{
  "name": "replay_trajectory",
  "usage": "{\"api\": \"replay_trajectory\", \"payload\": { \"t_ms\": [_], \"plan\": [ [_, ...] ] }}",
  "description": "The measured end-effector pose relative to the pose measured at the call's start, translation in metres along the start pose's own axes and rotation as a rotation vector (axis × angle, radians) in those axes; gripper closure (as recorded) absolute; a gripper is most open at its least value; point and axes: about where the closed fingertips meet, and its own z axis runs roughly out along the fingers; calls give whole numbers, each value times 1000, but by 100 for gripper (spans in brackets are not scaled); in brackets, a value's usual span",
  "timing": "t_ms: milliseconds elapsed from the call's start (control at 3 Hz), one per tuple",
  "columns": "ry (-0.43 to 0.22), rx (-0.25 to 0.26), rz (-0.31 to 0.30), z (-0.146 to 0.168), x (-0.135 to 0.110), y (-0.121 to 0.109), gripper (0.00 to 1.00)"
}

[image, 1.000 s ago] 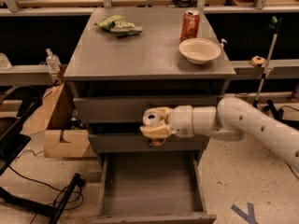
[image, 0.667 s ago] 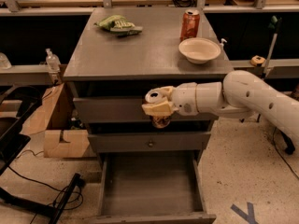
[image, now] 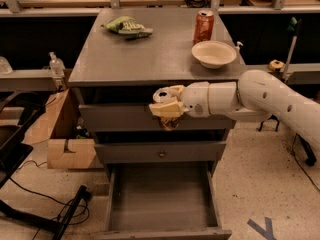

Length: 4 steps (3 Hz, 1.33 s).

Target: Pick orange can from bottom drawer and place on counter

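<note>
A robot's white arm [image: 260, 100] reaches in from the right across the front of a grey three-drawer cabinet, its gripper [image: 167, 105] closed around the orange can [image: 169, 123], whose silver lid shows above the pale fingers [image: 165, 110] and whose dull brownish body hangs below them. The can is held in the air in front of the top drawer front [image: 120, 118], just under the near edge of the counter [image: 150, 56] and above the knobbed middle drawer front [image: 161, 153]. Below, the bottom drawer [image: 160, 199] stands pulled out toward the camera, its long grey floor in view. On the counter, a taller red soda can [image: 203, 26] stands at the far right beside a white bowl [image: 214, 54], with a green packet [image: 126, 26] at the far left. A cardboard box [image: 67, 136] sits on the floor left of the cabinet
</note>
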Motion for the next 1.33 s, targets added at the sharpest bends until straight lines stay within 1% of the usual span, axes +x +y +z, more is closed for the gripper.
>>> {"api": "replay_trajectory", "payload": {
  "t_ms": [333, 667, 1000, 1333],
  "plan": [
    [-50, 53, 10, -11, -56, -18, 100],
    [-119, 116, 49, -23, -134, -65, 100],
    [-176, 158, 62, -30, -176, -104, 100],
    [-248, 241, 78, 3, -198, -166, 100]
  ]
}}
